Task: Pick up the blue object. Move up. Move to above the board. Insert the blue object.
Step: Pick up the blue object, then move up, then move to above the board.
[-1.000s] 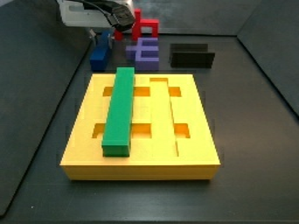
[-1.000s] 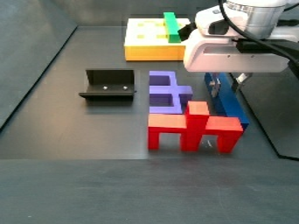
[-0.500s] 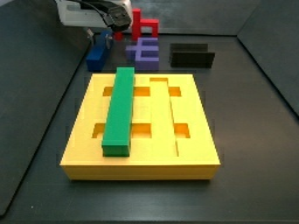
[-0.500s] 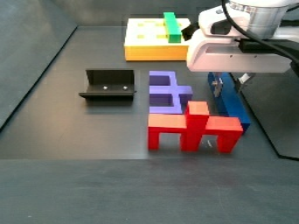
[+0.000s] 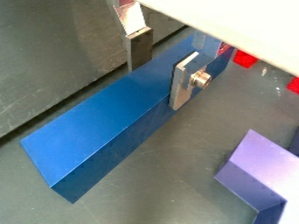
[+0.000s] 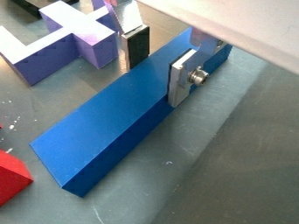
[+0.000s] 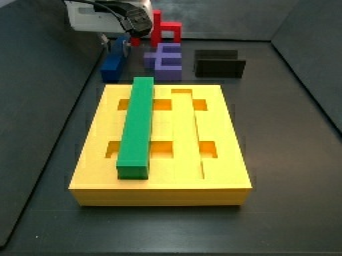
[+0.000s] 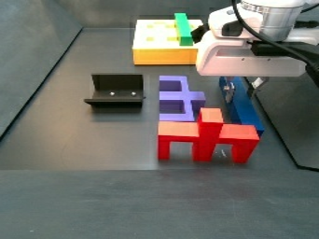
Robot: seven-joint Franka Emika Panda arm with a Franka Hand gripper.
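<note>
The blue object (image 5: 105, 131) is a long dark blue bar lying flat on the dark floor; it also shows in the wrist view (image 6: 117, 131) and in both side views (image 7: 111, 68) (image 8: 245, 110). My gripper (image 5: 162, 79) is low over it, near its middle, with one finger on each long side of the bar. The jaws are closed on it. The gripper also shows in both side views (image 7: 123, 45) (image 8: 244, 84). The yellow board (image 7: 160, 187) lies apart from it, with a green bar (image 7: 136, 125) in one groove.
A purple stepped block (image 8: 178, 101) lies right beside the blue bar, and a red block (image 8: 206, 138) stands at the bar's end. The dark fixture (image 8: 115, 91) stands further off. Dark walls enclose the floor.
</note>
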